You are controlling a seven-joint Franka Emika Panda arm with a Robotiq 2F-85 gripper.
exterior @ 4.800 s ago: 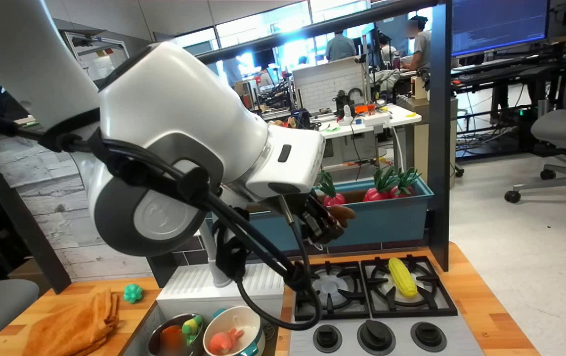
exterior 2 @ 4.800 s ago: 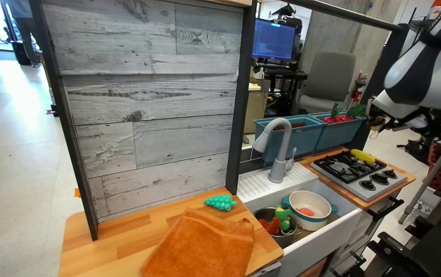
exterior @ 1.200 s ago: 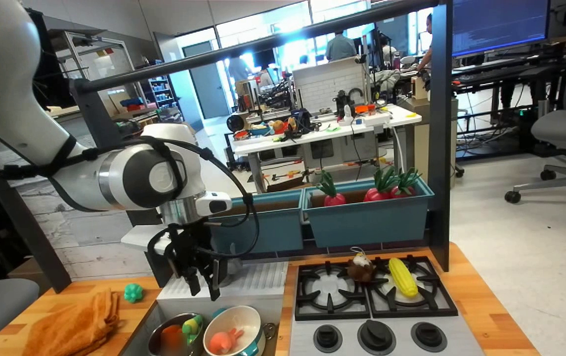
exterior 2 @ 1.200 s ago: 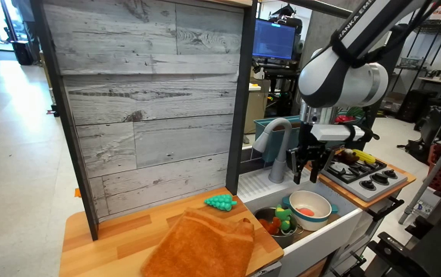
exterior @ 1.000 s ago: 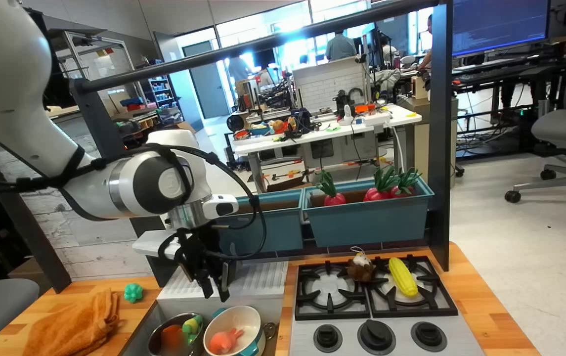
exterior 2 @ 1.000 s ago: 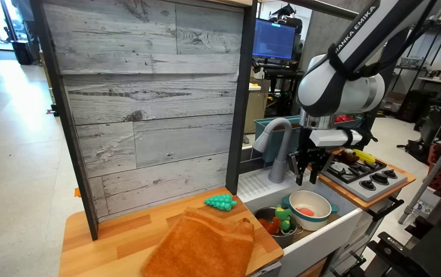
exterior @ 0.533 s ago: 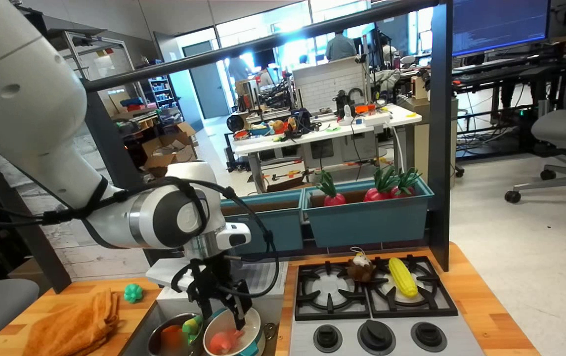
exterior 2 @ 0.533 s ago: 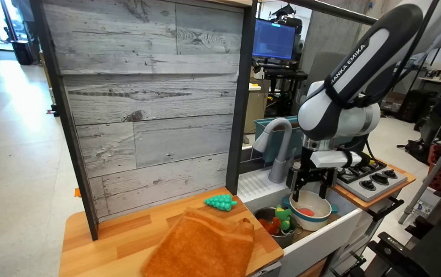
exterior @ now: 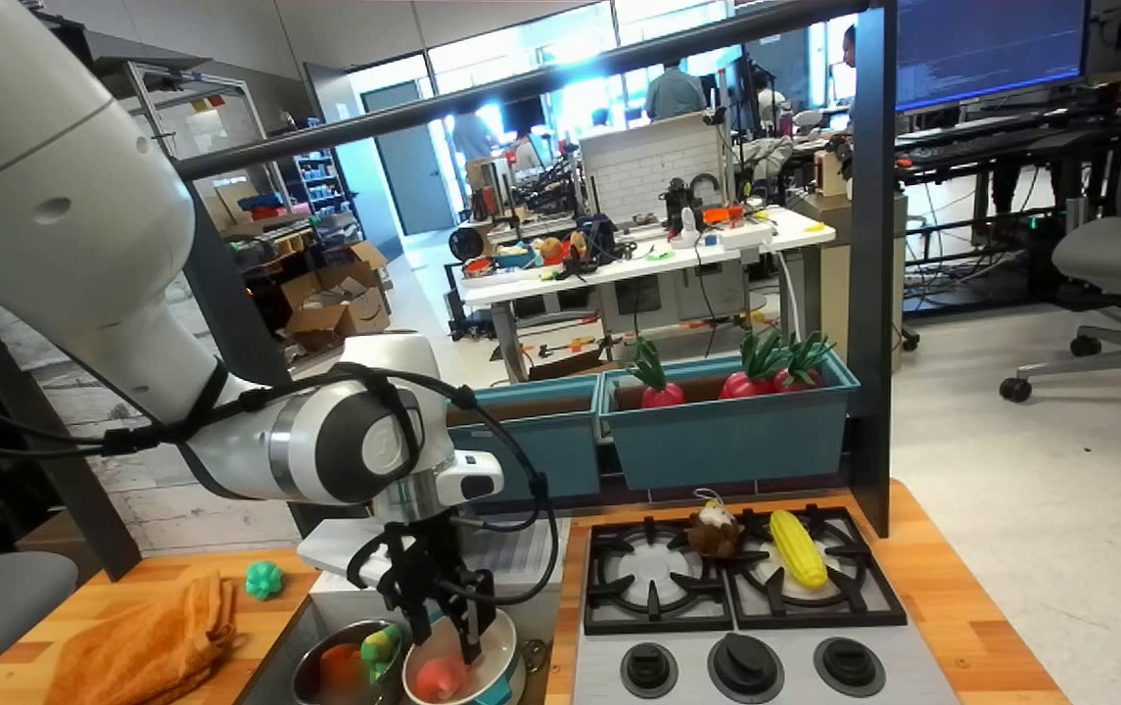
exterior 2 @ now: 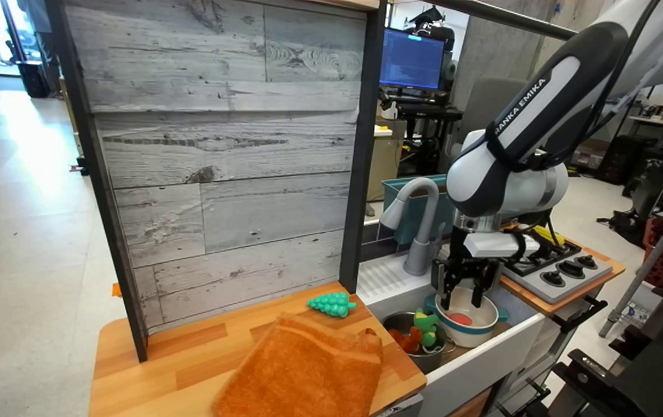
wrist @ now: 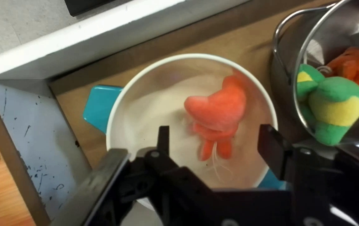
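Note:
My gripper points down over the white pot with teal handles, its jaws apart. An orange-red plush toy lies in that pot, with pale strings trailing from it. In the wrist view the toy's lower end appears between the fingers, with gaps on both sides; neither finger seems to touch it. Both exterior views show the gripper above the pot, fingertips about at rim height; exact depth is hard to judge. Beside it stands a metal pot holding a green-and-yellow plush and an orange plush.
The white sink wall runs close to the pots. A grey faucet rises behind. On the stove lie a brown-and-white plush and yellow corn. An orange towel and green toy rest on the counter.
The brown-and-white plush, earlier at my gripper beside the planter, now lies on the stove. Over the last second my gripper has come down over the white pot; its jaws widened, then narrowed slightly.

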